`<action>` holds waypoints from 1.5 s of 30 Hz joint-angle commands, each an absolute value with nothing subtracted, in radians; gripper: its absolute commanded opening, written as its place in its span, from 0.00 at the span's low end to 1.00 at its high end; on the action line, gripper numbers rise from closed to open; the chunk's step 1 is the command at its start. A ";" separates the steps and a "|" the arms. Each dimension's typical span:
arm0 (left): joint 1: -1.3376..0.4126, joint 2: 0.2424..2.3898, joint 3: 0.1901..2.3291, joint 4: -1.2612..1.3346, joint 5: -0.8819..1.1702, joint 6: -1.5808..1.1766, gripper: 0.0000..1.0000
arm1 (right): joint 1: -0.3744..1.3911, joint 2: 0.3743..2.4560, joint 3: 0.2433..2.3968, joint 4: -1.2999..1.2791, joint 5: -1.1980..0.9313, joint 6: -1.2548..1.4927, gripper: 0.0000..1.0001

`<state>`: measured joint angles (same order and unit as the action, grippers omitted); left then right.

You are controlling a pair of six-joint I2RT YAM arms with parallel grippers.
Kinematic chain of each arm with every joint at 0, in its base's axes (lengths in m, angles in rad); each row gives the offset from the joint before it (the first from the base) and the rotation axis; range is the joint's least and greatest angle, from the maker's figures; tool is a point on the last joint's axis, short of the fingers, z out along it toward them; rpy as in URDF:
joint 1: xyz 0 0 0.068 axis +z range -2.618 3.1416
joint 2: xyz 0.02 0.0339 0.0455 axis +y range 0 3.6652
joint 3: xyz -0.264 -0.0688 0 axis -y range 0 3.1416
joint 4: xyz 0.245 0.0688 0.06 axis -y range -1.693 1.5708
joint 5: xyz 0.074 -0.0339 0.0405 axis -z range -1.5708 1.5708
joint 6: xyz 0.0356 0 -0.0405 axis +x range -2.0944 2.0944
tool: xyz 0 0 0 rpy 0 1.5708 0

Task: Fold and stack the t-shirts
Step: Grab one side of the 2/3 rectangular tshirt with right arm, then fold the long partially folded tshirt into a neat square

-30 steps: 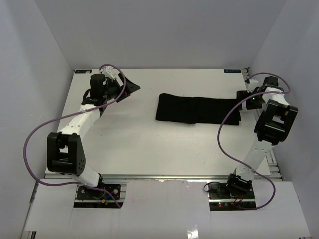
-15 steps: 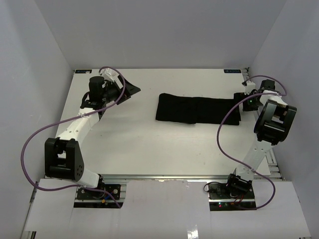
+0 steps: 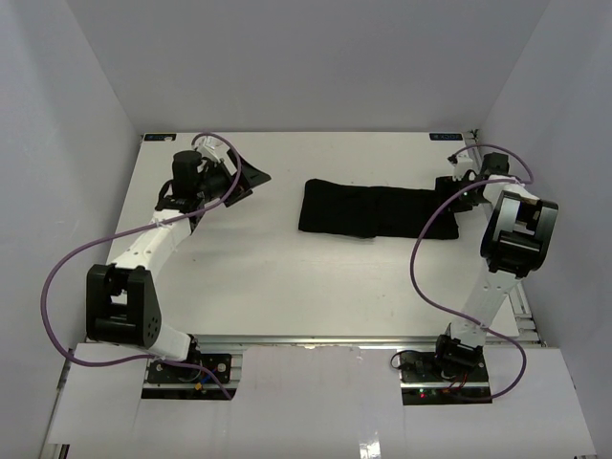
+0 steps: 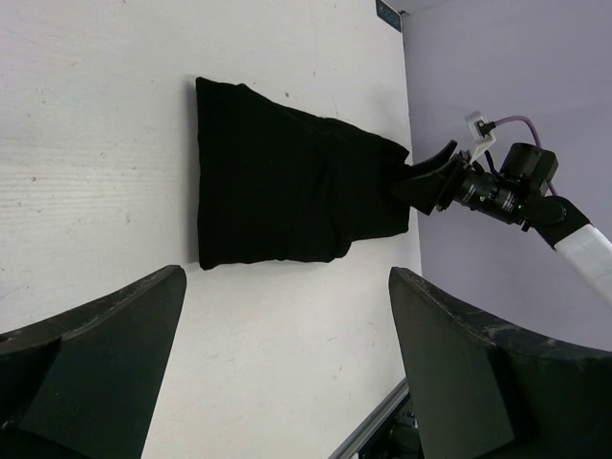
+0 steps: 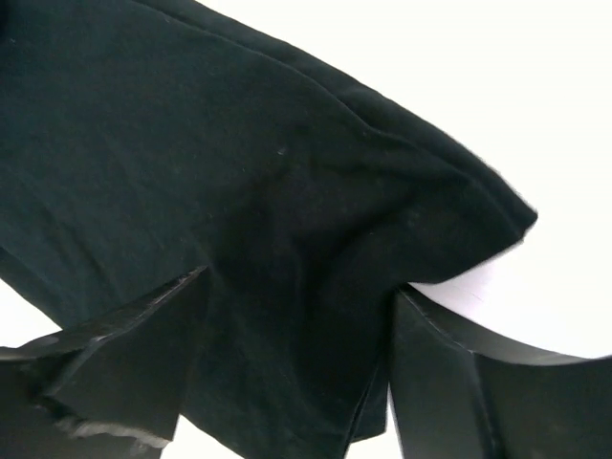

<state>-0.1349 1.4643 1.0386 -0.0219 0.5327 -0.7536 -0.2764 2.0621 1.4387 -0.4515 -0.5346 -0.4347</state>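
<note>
The black t-shirt lies folded into a long strip across the table's back middle. It also shows in the left wrist view and fills the right wrist view. My right gripper is at the strip's right end, low on the table. Its jaws stand apart with the shirt's end fabric between them. My left gripper is open and empty at the back left, well apart from the shirt's left end. The right gripper also shows in the left wrist view.
The white table is walled by grey panels at the left, back and right. The right arm's purple cable loops over the table next to the shirt's right end. A metal rail runs along the near edge.
My right gripper has slid left and lower onto the shirt's right end. The left arm has shifted slightly, its gripper staying at the back left. The shirt has not moved.
</note>
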 commanded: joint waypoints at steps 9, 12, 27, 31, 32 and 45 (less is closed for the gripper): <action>-0.137 1.419 1.006 0.009 0.574 -0.773 0.98 | -0.284 2.086 1.400 -0.543 -0.578 -0.362 0.54; -0.137 1.443 1.008 0.028 0.589 -0.781 0.98 | -0.291 2.097 1.416 -0.555 -0.594 -0.374 0.41; -0.264 1.716 1.216 -0.096 0.571 -0.628 0.98 | -0.308 1.907 1.575 -0.690 -0.684 -0.408 0.06; -0.302 1.840 1.330 -0.143 0.513 -0.571 0.98 | -0.284 1.885 1.627 -0.741 -0.719 -0.362 0.06; -0.305 1.856 1.344 -0.147 0.497 -0.552 0.97 | -0.275 1.876 1.634 -0.745 -0.719 -0.351 0.06; -0.307 1.868 1.361 -0.181 0.457 -0.517 0.97 | 0.059 1.960 1.818 -0.732 -0.692 -0.200 0.06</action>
<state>-0.3088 1.9347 1.3514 -0.1665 0.4717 -0.5430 -0.0063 1.9388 1.7599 -0.7486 -0.6834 -0.2634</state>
